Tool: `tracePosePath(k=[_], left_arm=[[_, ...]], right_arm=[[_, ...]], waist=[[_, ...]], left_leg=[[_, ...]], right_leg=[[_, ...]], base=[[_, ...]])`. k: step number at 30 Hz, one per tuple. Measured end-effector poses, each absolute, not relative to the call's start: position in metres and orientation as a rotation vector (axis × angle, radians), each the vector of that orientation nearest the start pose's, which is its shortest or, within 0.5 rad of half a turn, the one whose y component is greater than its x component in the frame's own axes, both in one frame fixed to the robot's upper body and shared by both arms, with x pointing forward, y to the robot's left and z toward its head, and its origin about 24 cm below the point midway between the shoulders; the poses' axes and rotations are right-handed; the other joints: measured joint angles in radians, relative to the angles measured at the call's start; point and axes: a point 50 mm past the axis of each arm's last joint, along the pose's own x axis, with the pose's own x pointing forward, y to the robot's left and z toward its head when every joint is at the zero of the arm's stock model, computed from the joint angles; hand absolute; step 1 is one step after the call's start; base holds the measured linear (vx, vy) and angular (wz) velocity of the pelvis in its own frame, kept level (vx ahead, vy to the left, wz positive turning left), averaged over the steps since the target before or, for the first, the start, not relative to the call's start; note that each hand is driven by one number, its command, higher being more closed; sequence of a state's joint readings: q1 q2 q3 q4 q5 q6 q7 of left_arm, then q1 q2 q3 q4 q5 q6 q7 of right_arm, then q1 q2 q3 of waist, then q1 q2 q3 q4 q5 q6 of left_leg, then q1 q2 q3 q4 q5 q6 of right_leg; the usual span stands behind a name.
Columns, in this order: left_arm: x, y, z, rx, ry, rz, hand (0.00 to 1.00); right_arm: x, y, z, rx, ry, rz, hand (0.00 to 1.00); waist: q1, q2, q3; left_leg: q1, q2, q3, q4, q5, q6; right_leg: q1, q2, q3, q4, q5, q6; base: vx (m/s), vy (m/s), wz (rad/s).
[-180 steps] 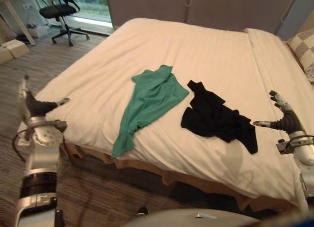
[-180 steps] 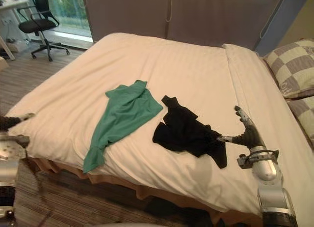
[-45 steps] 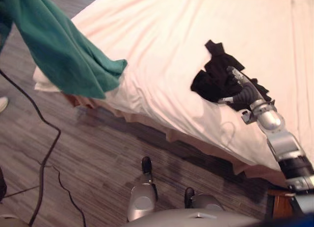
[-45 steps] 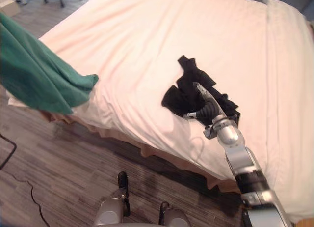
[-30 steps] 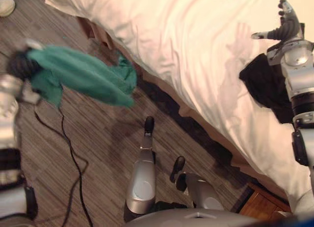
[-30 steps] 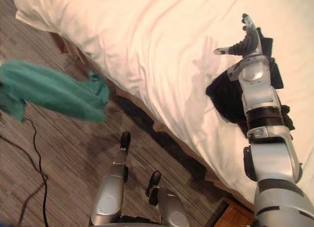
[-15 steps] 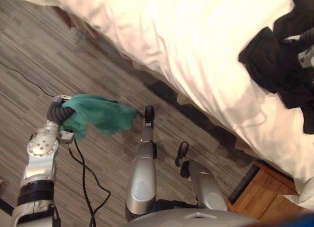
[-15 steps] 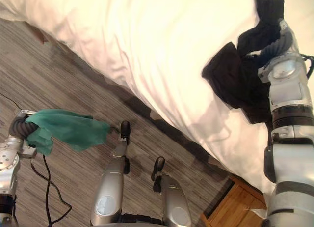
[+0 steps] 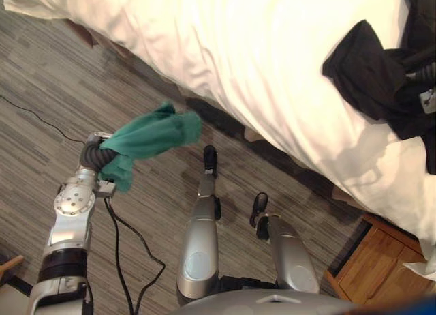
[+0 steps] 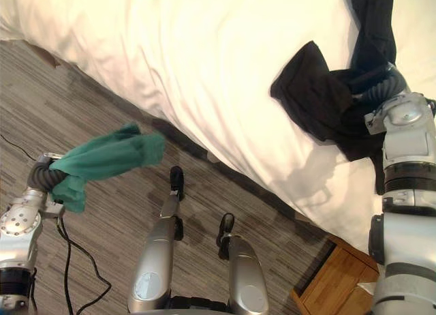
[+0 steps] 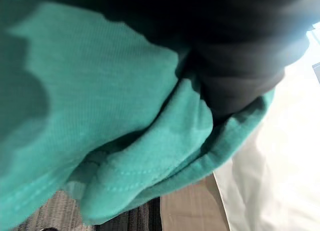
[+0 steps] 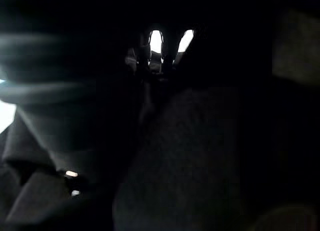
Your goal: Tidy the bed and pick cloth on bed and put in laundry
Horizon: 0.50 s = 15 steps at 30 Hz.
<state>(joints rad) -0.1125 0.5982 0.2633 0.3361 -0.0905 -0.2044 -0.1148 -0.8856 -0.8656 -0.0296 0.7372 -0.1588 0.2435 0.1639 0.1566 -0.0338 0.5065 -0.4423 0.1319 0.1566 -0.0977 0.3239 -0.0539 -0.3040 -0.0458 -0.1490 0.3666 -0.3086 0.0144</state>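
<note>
The bed (image 9: 259, 49) filled the upper part of my head views, its pale cover lying broadly smooth with soft creases towards the near edge, so I judged the tidying part of the job barely begun, if at all. Below it ran the striped floor (image 9: 61, 83), over which the robot stood. The black cloth (image 9: 364, 76) lay rumpled on the bed near its edge, not yet lifted off. The right hand (image 10: 373, 88) was buried in its folds, and the wrist view gave me only darkness, so I could not tell whether that hand was spread or closed. The green cloth (image 9: 153, 134) was already off the bed: it hung in the air over the floor, bunched in the left hand (image 9: 94, 153), which was clenched round one end while the loose end trailed out sideways. By my reckoning one garment of two was collected and neither was in the laundry yet. A wooden unit (image 9: 371, 264) stood on the floor just beside the bed at the robot's right. I judged it the nearest thing to catch a leg on when turning away with the load.
</note>
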Motion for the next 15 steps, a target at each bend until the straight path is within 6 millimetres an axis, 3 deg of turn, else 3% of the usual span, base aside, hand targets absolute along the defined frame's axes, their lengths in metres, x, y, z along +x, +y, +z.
tracePosePath(k=[9, 12, 15], left_arm=[[0.270, 0.317, 0.092, 0.449, -0.064, 0.161, 1.00], [0.270, 0.309, 0.083, 0.407, -0.052, 0.163, 1.00], [0.264, 0.294, 0.066, 0.359, -0.025, 0.145, 1.00]], right_arm=[[0.352, -0.357, 0.224, -0.579, 0.045, -0.454, 1.00], [0.352, -0.354, 0.207, -0.480, 0.019, -0.477, 1.00], [0.347, -0.347, 0.173, -0.351, -0.003, -0.496, 1.00]], waist=[[-0.008, 0.001, -0.007], [-0.009, 0.001, -0.015], [-0.018, 0.000, -0.029]], left_leg=[[0.008, 0.001, -0.001, 0.001, 0.019, -0.025], [0.022, 0.001, -0.002, 0.001, 0.023, -0.030], [0.058, -0.003, 0.001, 0.000, 0.022, -0.030]], right_leg=[[0.024, 0.000, -0.001, -0.013, 0.000, 0.000], [0.043, 0.001, -0.001, -0.021, 0.000, 0.000], [0.088, -0.001, -0.001, -0.040, 0.002, 0.000]], base=[[0.00, -0.002, 0.00], [0.00, 0.000, 0.00], [0.00, 0.000, 0.00]])
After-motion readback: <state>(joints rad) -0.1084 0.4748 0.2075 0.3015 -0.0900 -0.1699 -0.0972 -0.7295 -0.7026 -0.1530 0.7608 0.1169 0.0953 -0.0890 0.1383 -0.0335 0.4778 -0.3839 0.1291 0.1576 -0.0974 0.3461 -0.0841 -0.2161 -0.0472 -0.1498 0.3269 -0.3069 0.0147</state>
